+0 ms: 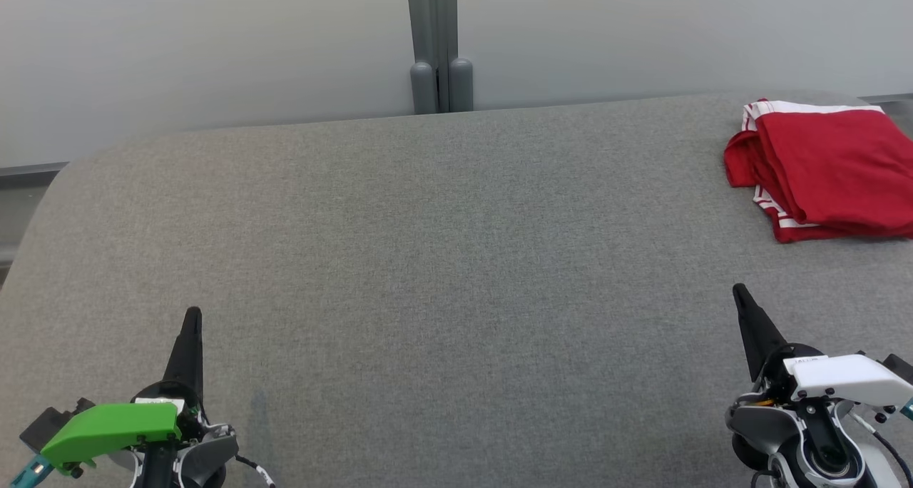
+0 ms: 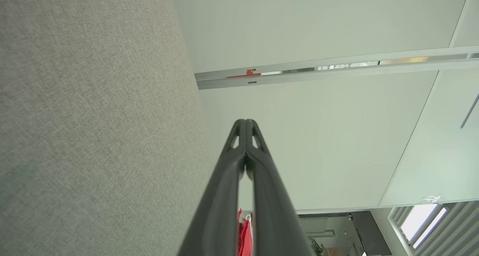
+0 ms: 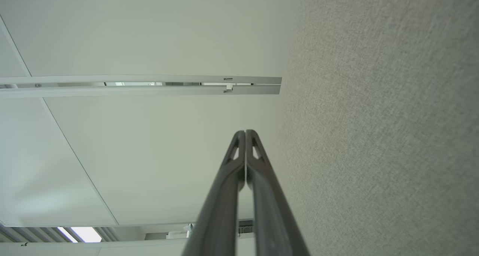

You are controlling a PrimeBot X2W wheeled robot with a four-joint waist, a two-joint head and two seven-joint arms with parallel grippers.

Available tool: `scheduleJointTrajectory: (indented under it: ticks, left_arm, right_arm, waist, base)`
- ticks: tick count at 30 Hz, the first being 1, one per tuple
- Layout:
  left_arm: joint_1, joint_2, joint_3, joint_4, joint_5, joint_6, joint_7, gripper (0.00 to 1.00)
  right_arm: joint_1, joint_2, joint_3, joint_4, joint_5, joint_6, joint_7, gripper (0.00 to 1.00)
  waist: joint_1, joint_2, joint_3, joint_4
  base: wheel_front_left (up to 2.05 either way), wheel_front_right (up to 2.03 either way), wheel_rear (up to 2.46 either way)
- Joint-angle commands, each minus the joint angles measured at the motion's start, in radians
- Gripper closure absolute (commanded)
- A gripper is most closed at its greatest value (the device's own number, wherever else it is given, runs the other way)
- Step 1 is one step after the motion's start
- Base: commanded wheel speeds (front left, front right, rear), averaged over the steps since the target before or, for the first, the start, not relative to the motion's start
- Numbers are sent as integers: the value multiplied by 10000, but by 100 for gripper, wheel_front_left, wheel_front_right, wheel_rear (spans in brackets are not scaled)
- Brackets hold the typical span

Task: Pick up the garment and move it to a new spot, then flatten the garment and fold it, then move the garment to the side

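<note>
Two grippers are hanging low over a grey cloth-covered table [image 1: 428,260], and neither is holding anything. At the lower left of the head view the left gripper [image 1: 191,324], under its green cover, is pointing up the frame with its two dark fingers pressed together into a single spike. Its own wrist view is showing the tips meeting with nothing between them. At the top centre a grey post [image 1: 440,46] is standing behind the table's far edge. At the lower right the right gripper [image 1: 743,299], under a white cover, is sitting the same way, fingers pinched tight on nothing. The garment [image 1: 827,163], red with white trim, is lying in the upper right corner and running off the right edge of the frame. It is folded in several flat layers, well apart from both grippers.

Whether the work is only starting or all but finished I cannot tell from this. If the pick-up is what is coming, the right arm is looking like the better choice, being the nearer one. It is going to need its fingers spread before it arrives at the cloth. Taking the near left edge, where the layers are showing stacked, is likely to gather the whole stack. Pinching only the top layer is risking the garment unfolding and dragging across the table.
</note>
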Motion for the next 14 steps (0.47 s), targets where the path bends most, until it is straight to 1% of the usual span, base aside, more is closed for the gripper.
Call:
scheduleJointTrajectory:
  ticks: [1,8,14]
  left_arm:
    - [-218,30,69,39,-223,-69,65,100]
    - [-317,14,171,94,-695,-115,194,100]
    - [-296,-13,193,88,-601,-112,216,100]
  right_arm:
    - [-146,8,-52,15,191,4,77,100]
    - [-201,28,-154,36,631,4,222,100]
    - [-175,43,-169,34,558,4,212,100]
  waist:
    - [0,-1,6,-1]
    - [0,-1,35,-8]
    - [0,-1,35,-8]
  base:
    - [0,0,0]
    - [0,0,0]
    - [0,0,0]
